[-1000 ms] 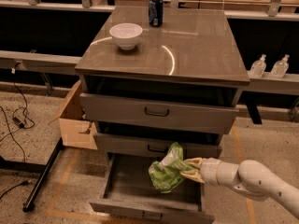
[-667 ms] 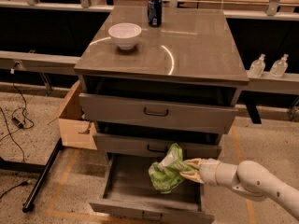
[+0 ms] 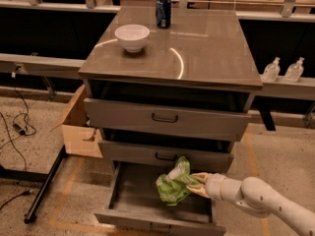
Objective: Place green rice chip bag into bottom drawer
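The green rice chip bag (image 3: 173,185) is a crinkled light-green bag with a white patch, held in the air over the right half of the open bottom drawer (image 3: 133,200). My gripper (image 3: 193,182) reaches in from the lower right on a white arm and is shut on the bag's right edge. The bottom drawer is pulled out, with a plain grey inside; the bag hangs above its floor. The two upper drawers with dark bar handles are slightly ajar.
A white bowl (image 3: 132,36) and a blue can (image 3: 163,11) stand on the cabinet top (image 3: 206,48). A cardboard box (image 3: 78,127) sits left of the cabinet. Two clear bottles (image 3: 283,70) stand on a ledge at right. Cables and a black stand leg lie at left.
The bag and gripper have moved down toward the open bottom drawer.
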`<state>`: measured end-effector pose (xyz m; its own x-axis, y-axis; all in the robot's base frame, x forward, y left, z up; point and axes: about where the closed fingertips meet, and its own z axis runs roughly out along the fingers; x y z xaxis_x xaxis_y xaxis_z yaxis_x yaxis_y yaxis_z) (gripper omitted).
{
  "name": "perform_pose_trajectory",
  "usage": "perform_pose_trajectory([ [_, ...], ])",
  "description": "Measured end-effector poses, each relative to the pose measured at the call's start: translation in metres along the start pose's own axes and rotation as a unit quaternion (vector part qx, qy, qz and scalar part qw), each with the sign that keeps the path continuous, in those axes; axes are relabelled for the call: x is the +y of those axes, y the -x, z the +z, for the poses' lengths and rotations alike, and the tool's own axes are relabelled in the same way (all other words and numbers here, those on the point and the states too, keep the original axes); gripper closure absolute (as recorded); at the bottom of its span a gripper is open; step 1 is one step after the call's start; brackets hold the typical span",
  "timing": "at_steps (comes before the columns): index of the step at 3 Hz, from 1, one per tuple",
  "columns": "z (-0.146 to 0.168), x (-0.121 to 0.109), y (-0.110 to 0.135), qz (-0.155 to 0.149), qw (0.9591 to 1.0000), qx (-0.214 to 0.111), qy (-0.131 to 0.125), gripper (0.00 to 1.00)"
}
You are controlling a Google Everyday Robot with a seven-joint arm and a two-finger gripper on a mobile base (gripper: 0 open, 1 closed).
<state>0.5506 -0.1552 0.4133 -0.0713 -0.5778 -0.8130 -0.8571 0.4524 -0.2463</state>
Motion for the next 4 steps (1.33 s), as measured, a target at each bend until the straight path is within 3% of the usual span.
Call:
perform_pose_trajectory([
  [3, 0.061, 0.026, -0.076, 0.033, 0.9991, 0.028, 0.004, 1.0],
  [4, 0.081, 0.028, -0.089, 0.038, 0.9983, 0.043, -0.01, 0.84],
])
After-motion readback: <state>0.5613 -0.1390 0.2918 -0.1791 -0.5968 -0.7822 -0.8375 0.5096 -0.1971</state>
